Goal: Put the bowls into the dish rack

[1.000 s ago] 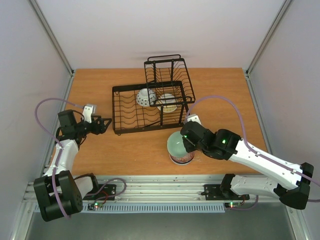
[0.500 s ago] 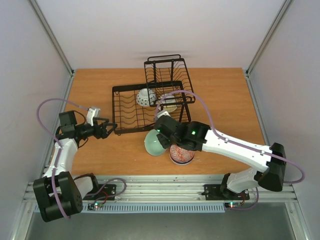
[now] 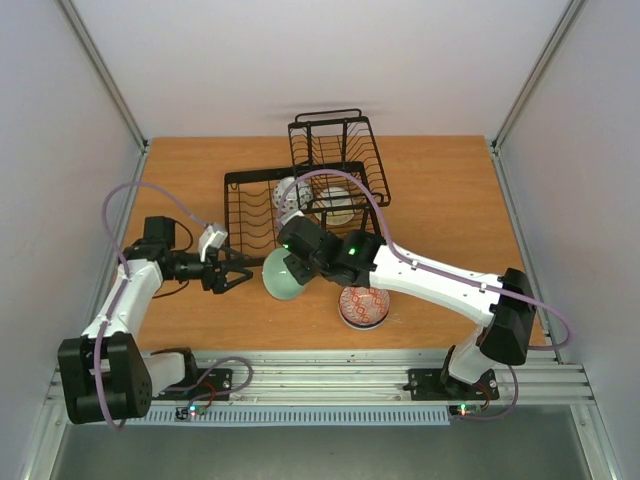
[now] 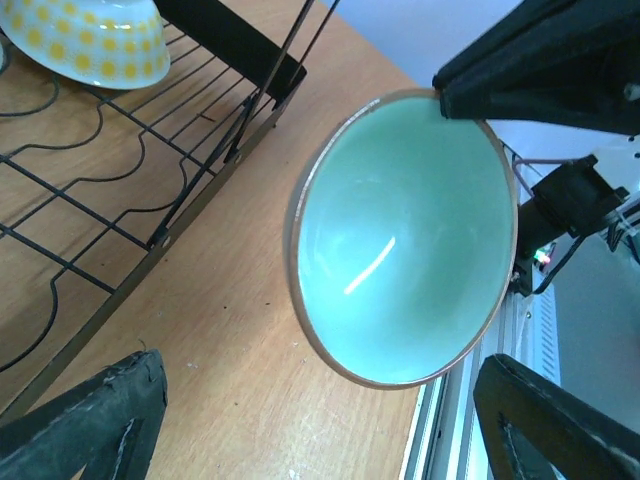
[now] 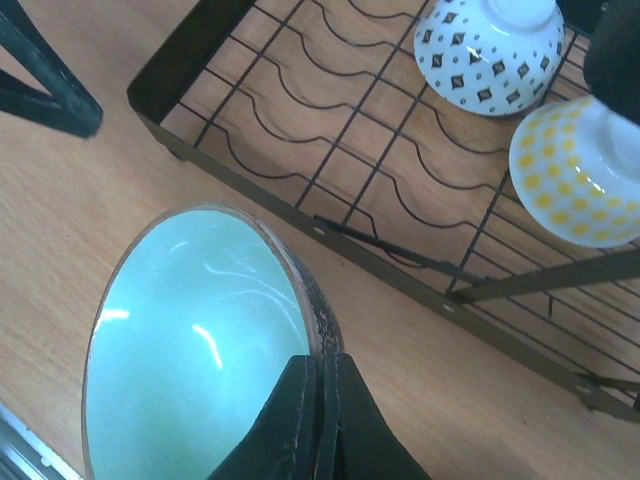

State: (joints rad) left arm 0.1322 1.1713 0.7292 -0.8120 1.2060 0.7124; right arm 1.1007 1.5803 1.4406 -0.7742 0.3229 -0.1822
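Pale green bowl (image 3: pixel 281 275) hangs tilted on its side just outside the near corner of the dish rack (image 3: pixel 232 215). Its mouth is turned toward your left gripper (image 3: pixel 243 272), whose fingers are spread wide and touch nothing. Your right gripper (image 5: pixel 322 365) is pinching the bowl's rim. In the rack's lower basket a white diamond-patterned bowl (image 5: pixel 488 50) and a yellow-dotted bowl (image 5: pixel 575 180) lie just beside each other. A red-patterned bowl (image 3: pixel 364 306) stands on the table (image 3: pixel 450 200) near the front edge, partly under the right arm. From above, that arm covers part of the rack's near rail. The green bowl is clear of the table.
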